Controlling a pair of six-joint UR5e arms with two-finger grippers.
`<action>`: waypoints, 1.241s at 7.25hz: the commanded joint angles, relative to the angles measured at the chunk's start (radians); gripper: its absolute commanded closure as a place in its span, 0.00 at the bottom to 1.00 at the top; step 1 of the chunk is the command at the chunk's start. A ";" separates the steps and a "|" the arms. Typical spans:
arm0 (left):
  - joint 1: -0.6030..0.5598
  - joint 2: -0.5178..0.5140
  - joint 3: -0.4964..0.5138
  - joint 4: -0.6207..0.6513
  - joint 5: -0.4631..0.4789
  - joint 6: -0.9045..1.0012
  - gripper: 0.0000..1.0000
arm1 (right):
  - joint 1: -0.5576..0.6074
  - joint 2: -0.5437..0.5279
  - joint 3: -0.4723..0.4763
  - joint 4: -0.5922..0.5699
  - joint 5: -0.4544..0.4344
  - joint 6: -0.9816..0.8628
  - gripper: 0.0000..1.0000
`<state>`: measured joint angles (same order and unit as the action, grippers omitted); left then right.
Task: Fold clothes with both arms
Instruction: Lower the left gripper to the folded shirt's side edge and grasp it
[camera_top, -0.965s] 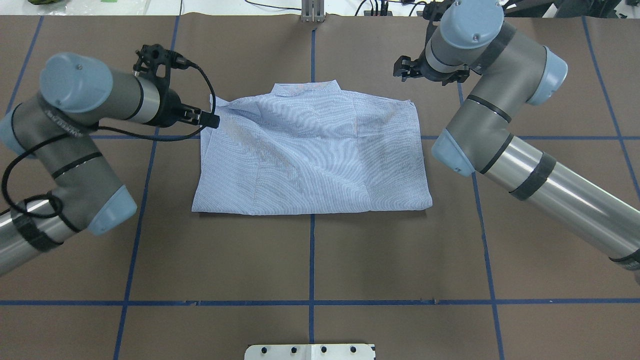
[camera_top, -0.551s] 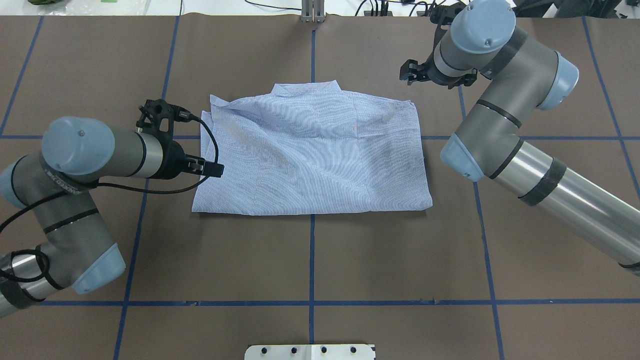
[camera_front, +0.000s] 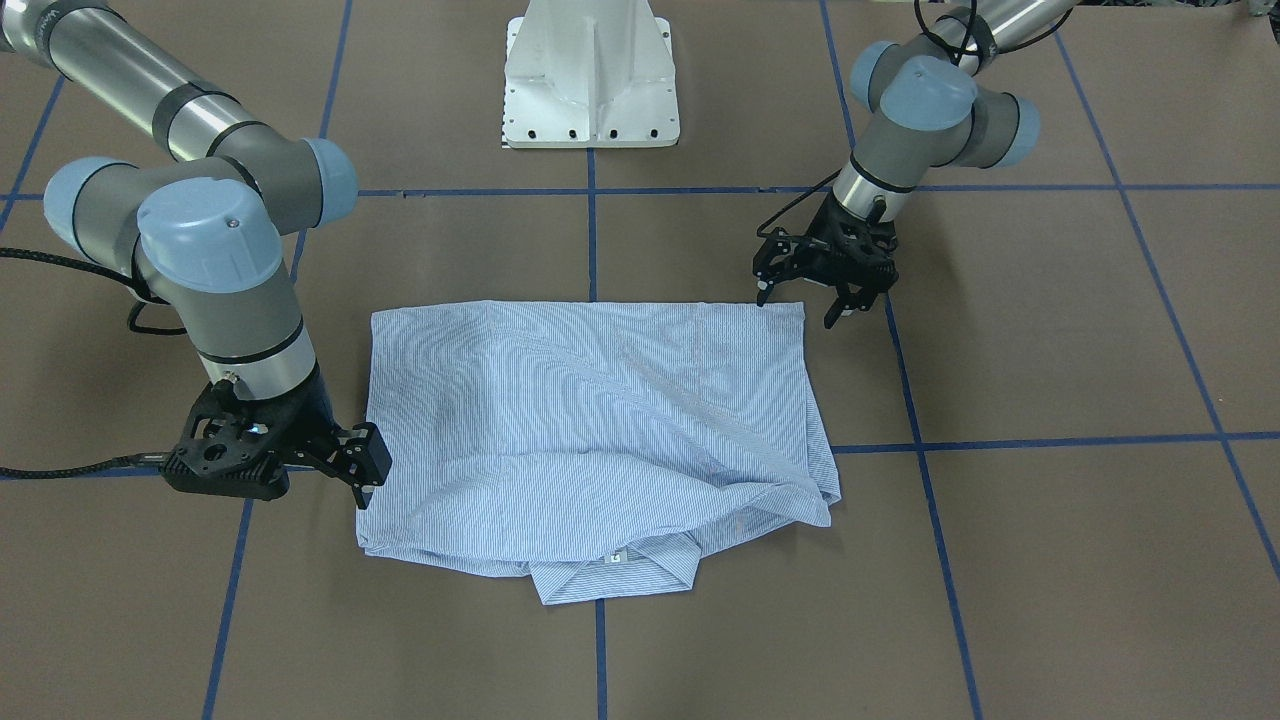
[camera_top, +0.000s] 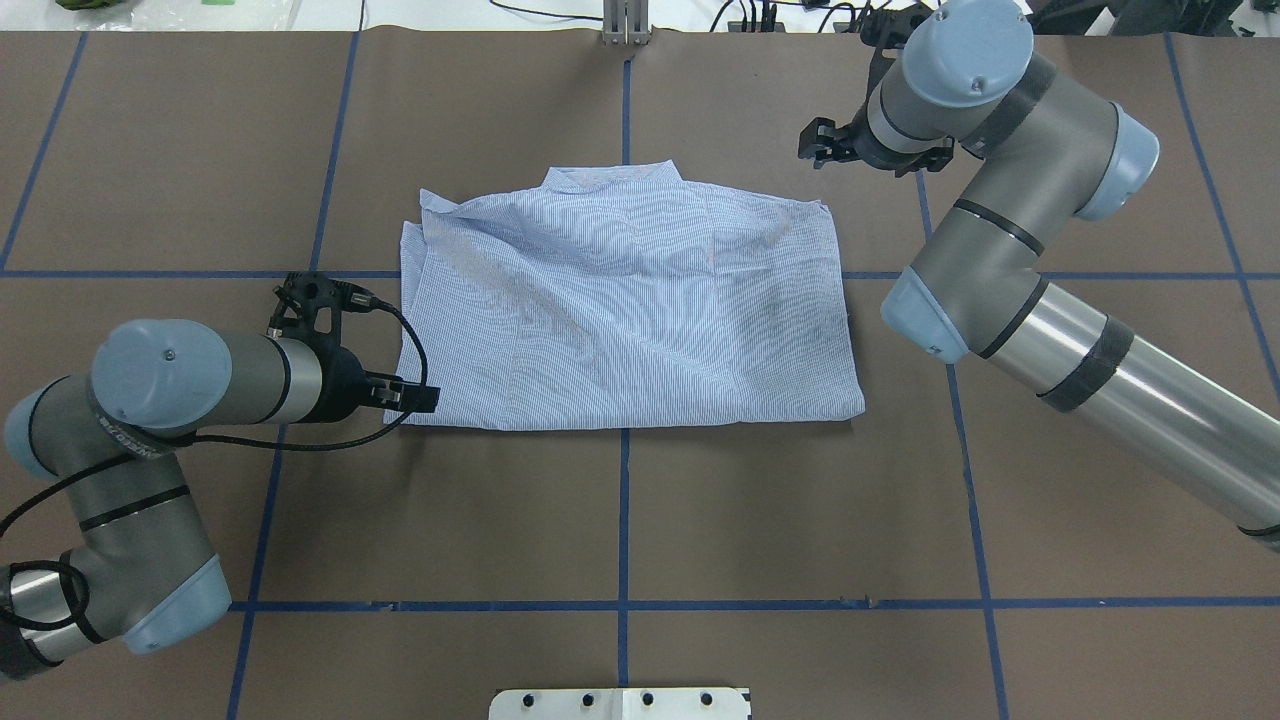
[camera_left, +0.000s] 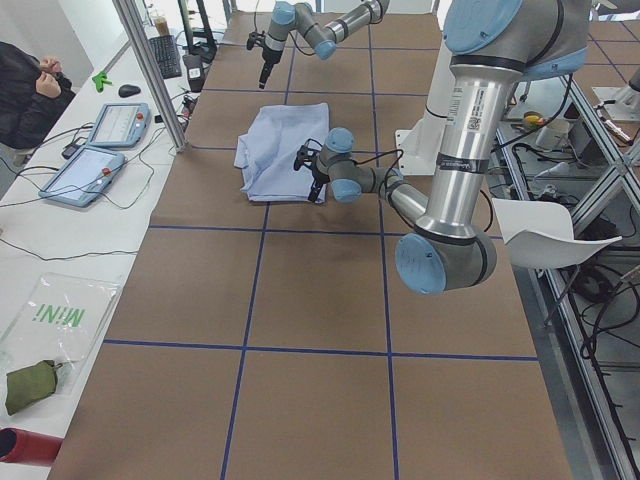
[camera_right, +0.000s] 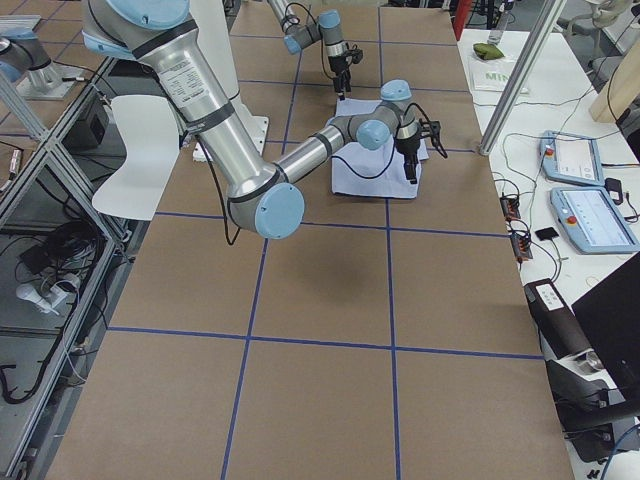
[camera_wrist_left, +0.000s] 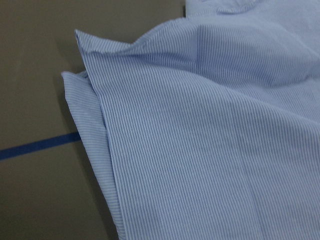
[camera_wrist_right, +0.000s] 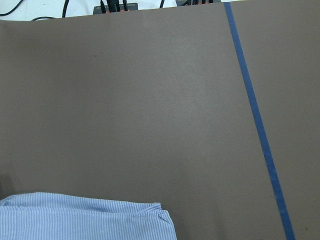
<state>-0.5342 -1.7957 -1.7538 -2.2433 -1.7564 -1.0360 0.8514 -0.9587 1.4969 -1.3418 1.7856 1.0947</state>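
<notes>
Your shirt (camera_top: 630, 320) lies half-folded before the white base (camera_top: 620, 703); it should feel soft, light and limp. The left gripper (camera_front: 797, 305) and the right gripper (camera_top: 814, 143) stand spread and empty; pinch its corners through all layers.

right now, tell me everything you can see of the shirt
The shirt is light blue-and-white, finely striped, thin woven cloth by its look. It lies folded into a rough rectangle, creased, on the brown table. Its collar, with a white label, points away from the robot. The left hand, open, sits at its near corner; contact is unclear.
</notes>
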 joint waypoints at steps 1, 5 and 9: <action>0.020 0.004 0.010 -0.002 0.008 -0.018 0.20 | 0.000 0.000 0.002 0.015 -0.002 0.005 0.00; 0.025 0.001 0.008 -0.004 0.006 -0.068 0.93 | -0.003 -0.003 0.000 0.015 -0.006 0.005 0.00; -0.016 0.047 -0.026 0.001 0.006 0.026 1.00 | -0.011 -0.005 0.000 0.016 -0.020 0.005 0.00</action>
<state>-0.5231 -1.7677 -1.7733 -2.2444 -1.7549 -1.0742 0.8435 -0.9622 1.4972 -1.3261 1.7751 1.0998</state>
